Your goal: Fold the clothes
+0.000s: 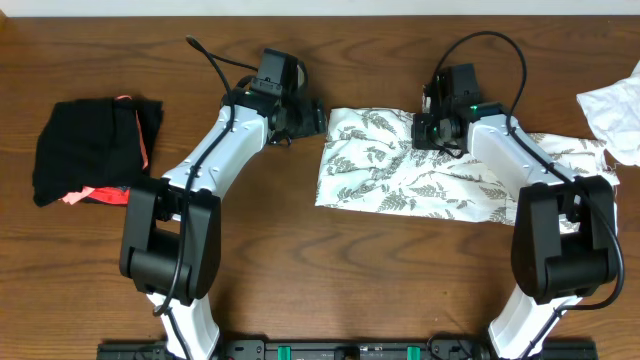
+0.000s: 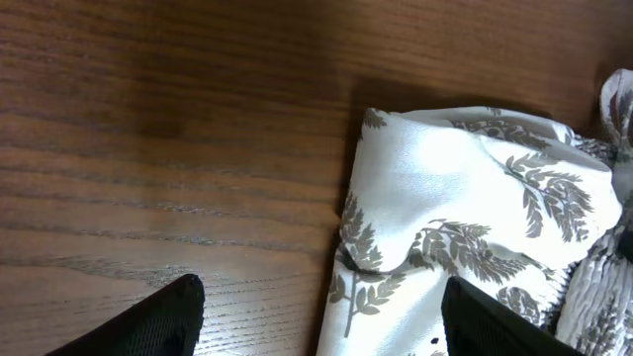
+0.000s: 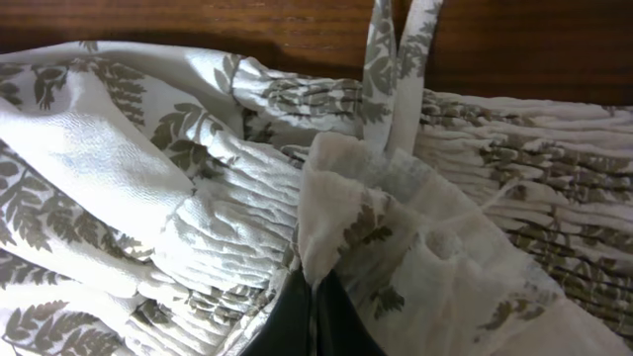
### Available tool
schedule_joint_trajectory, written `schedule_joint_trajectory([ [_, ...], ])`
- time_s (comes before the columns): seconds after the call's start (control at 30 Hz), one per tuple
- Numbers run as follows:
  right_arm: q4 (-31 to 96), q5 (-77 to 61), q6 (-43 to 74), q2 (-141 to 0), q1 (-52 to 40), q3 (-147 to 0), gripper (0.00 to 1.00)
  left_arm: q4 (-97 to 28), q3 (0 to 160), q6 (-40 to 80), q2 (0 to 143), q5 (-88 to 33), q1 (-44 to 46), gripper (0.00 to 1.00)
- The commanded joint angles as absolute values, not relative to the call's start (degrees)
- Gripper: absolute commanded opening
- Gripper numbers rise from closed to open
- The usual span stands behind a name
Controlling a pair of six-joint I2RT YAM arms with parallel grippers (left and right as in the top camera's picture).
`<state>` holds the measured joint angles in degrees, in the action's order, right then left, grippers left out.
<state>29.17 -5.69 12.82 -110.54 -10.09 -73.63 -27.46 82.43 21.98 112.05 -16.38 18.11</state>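
Note:
The clothes (image 1: 440,185), a white dress printed with grey-green fern leaves, lie flattened across the centre-right of the table. My left gripper (image 1: 312,120) stands open at the dress's far left corner. In the left wrist view its fingers (image 2: 148,321) straddle the edge of the dress (image 2: 465,188), one over bare wood and the other over the fabric. My right gripper (image 1: 441,138) sits on the upper middle of the dress. Seen from the right wrist, that gripper (image 3: 315,302) is shut on a raised fold of the fabric (image 3: 376,218) beside the gathered bodice. The thin straps (image 3: 396,49) run away from it.
A black bundle with coral-pink trim (image 1: 95,150) lies at the left of the table. A plain white cloth (image 1: 615,105) sits at the far right edge, close to the dress's right end. Dark wooden tabletop (image 1: 300,270) surrounds everything.

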Motion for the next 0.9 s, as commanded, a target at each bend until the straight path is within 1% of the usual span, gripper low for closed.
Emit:
schedule_joint_trajectory([
  [0.0, 29.17, -4.16, 13.26, -110.13, -10.31, -73.47, 0.01, -27.86, 82.35, 20.58, 110.91, -16.71, 17.91, 0.77],
  [0.13, 30.41, -3.99, 13.3, -105.23, -9.47, -73.95, 0.01, -27.86, 82.35, 20.58, 110.91, -16.71, 17.91, 0.77],
  [0.23, 33.8, -0.34, 16.32, -99.07, -8.47, -73.93, 0.01, -27.86, 82.35, 20.58, 110.91, -16.71, 17.91, 0.77],
  [0.43, 46.28, 5.06, 24.82, -90.11, -7.42, -73.93, 0.01, -27.86, 82.35, 20.56, 110.91, -16.71, 17.89, 0.77],
  [0.6, 56.82, 5.3, 32.38, -89.69, -7.46, -73.32, 0.01, -27.9, 82.35, 20.58, 110.91, -16.71, 17.89, 0.77],
  [0.73, 58.22, 6.2, 32.8, -89.69, -7.46, -69.58, 0.01, -28.27, 82.35, 20.58, 110.91, -16.71, 17.89, 0.77],
  [0.87, 55.61, 6.83, 32.77, -89.69, -7.46, -64.31, 0.01, -28.53, 82.35, 20.58, 110.91, -16.73, 17.89, 0.77],
])
